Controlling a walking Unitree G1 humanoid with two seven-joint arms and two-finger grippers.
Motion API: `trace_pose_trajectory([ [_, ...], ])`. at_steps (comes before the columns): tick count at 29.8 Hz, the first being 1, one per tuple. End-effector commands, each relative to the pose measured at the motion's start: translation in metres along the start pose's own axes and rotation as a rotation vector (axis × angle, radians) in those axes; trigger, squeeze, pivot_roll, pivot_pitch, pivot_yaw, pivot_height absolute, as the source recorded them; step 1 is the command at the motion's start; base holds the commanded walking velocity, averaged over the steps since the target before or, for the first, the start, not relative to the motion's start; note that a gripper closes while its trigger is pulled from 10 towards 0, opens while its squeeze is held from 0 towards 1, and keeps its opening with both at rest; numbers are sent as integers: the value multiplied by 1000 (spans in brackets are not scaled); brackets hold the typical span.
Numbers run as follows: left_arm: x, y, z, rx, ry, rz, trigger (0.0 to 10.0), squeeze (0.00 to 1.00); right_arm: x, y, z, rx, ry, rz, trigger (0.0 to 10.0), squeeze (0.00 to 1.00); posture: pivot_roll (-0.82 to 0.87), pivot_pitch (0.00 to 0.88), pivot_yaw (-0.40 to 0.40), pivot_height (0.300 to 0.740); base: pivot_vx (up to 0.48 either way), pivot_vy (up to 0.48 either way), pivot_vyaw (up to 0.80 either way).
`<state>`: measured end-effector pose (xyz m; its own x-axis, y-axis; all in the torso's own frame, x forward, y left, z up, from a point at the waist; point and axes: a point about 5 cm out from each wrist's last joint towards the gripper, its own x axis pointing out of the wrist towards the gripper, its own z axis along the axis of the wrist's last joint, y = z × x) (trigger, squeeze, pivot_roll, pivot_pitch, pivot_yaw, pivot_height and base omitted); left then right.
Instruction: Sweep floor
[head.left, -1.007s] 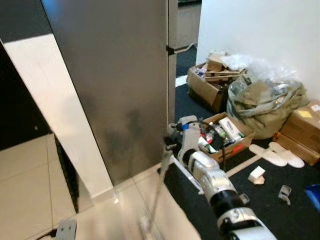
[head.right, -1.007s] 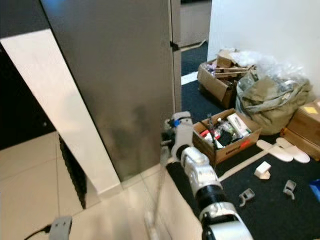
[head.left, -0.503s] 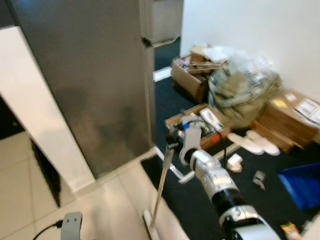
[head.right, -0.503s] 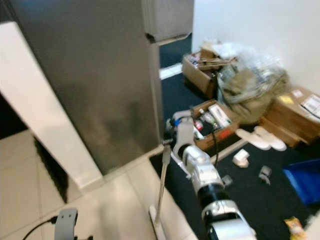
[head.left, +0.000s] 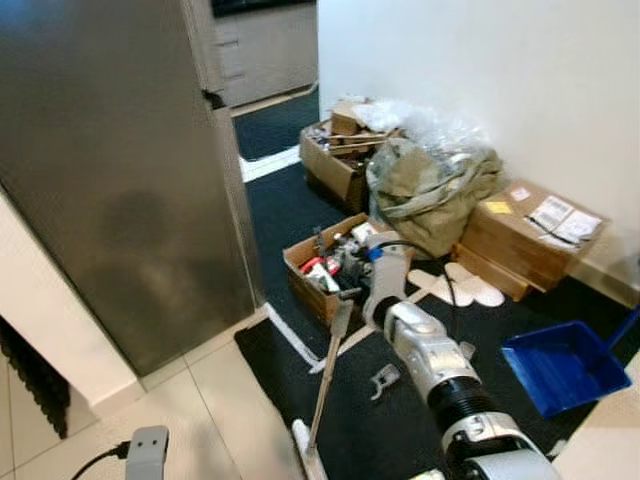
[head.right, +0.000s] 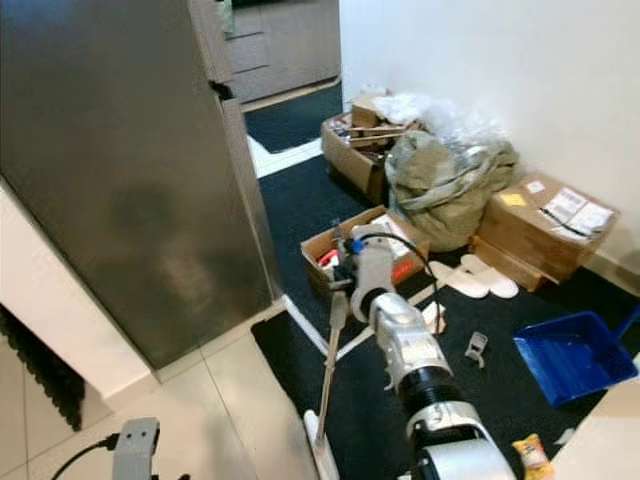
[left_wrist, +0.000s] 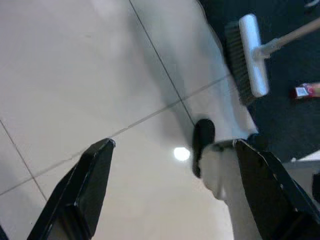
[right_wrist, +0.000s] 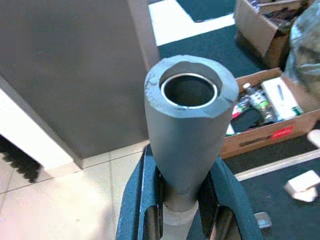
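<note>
On the dark carpet by the tiles: right gripper (head.left: 345, 296) clenched around the broom handle (head.left: 328, 368) near its top end.
Handle: leans down toward the robot; grey hollow grip end (right_wrist: 190, 111) sits between the fingers.
Broom head (left_wrist: 247, 53): white back, dark bristles, at the carpet edge beside the pale tiles (left_wrist: 90, 75).
Left gripper (left_wrist: 170, 195): fingers spread apart, grasping nothing, above the tiles.
Around: open cardboard box (head.left: 318, 270) just past the right gripper; blue dustpan (head.left: 560, 366) on the carpet to the robot's right; grey cabinet (head.left: 110, 170) to the left.
</note>
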<state>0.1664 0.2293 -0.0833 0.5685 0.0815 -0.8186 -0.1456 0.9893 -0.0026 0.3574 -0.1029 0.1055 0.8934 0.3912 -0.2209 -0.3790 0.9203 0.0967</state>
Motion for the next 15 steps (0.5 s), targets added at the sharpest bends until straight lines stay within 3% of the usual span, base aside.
trace_pose_trajectory([
  [1,-1,2,-3,5,16,3,10000,0,3,7,10,-3,-43,27,10000,0,-4,0,24,740,0,-480,0],
  [9,-2,2,-10,0,30,7,10000,0,5,12,17,13,-72,62,10000,0,-2,0,22,740,0,-480,0],
  [15,-2,2,-11,3,34,17,10000,0,6,16,22,17,-86,97,10000,0,-2,0,20,740,0,-89,0],
])
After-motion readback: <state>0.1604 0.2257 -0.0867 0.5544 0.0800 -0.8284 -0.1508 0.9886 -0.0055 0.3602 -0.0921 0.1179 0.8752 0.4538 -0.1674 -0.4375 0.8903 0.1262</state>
